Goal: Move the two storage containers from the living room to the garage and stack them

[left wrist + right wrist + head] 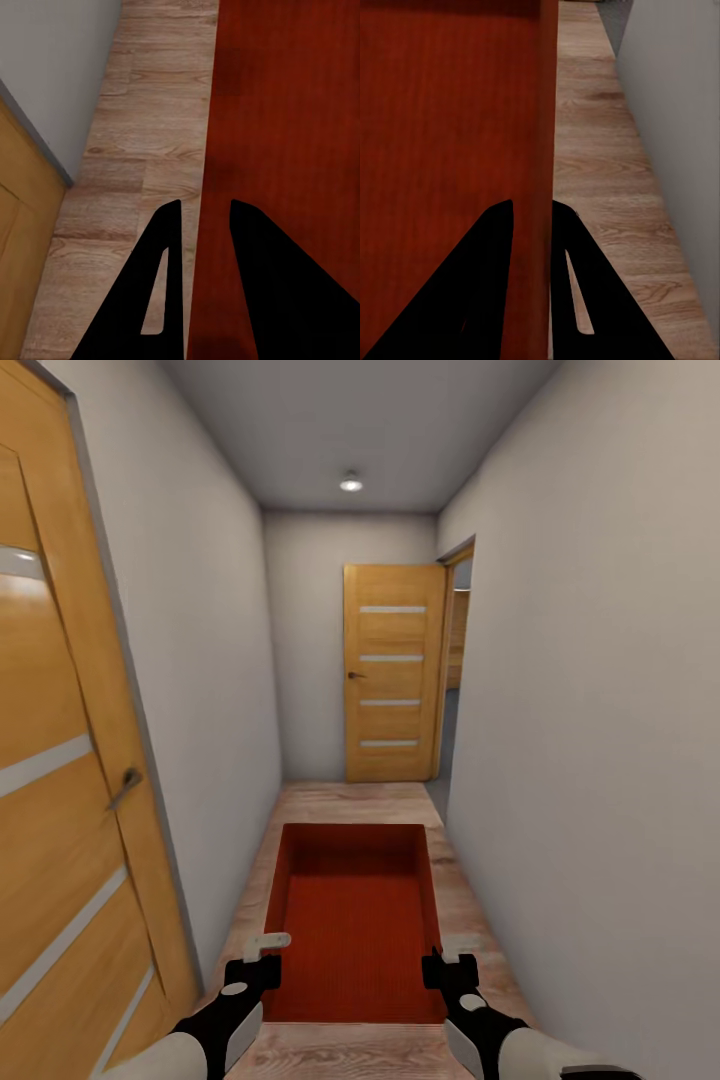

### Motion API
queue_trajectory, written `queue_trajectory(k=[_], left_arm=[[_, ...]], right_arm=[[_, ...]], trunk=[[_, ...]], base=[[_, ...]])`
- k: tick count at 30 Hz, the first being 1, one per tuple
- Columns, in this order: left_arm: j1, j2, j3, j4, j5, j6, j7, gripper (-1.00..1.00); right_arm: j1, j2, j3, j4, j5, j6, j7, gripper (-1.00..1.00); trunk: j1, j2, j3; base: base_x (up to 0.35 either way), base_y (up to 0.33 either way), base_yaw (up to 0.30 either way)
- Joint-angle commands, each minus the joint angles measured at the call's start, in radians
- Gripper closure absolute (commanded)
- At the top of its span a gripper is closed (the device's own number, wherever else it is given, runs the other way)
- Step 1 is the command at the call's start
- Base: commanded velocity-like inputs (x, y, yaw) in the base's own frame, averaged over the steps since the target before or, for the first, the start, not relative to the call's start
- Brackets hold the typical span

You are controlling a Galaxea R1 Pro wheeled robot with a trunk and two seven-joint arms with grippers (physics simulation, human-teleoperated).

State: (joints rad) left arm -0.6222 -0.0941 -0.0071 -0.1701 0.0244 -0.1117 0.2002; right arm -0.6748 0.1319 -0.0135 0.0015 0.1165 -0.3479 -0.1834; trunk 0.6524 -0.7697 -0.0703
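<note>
An orange-red storage container (pixel 355 905) with no lid hangs low in front of me over a corridor's wood-plank flooring (pixel 350 795). My left gripper (pixel 266 952) is shut on its left wall (pixel 196 225), one black finger (pixel 154 292) outside and one inside. On the opposite wall (pixel 544 150), my right gripper (pixel 448 958) is shut the same way, with its outer finger (pixel 592 292) over the planks. A second container, the living room and the garage are out of view.
The corridor is narrow, with pale walls close on both sides. A wooden door (pixel 60 780) with a lever handle stands close at my left. A second wooden door (pixel 393 672) stands at the far end beside an open doorway (pixel 455 660), where grey floor shows.
</note>
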Motion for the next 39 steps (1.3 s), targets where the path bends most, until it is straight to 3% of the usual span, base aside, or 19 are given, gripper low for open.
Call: queue_trajectory(k=[1, 39], left_arm=[[-0.001, 0.01, 0.012, 0.005, 0.008, -0.004, 0.013, 1.0], [-0.001, 0.01, 0.012, 0.004, 0.008, -0.004, 0.013, 1.0]], right_arm=[[-0.002, 0.0, -0.019, -0.003, -0.001, -0.006, -0.011, 1.0], [-0.002, 0.0, -0.02, -0.003, -0.001, -0.005, -0.011, 1.0]], trunk=[[0.001, -0.001, -0.002], [0.001, -0.001, -0.002]], base=[[0.322, 0.0, 0.0], [0.322, 0.0, 0.0]])
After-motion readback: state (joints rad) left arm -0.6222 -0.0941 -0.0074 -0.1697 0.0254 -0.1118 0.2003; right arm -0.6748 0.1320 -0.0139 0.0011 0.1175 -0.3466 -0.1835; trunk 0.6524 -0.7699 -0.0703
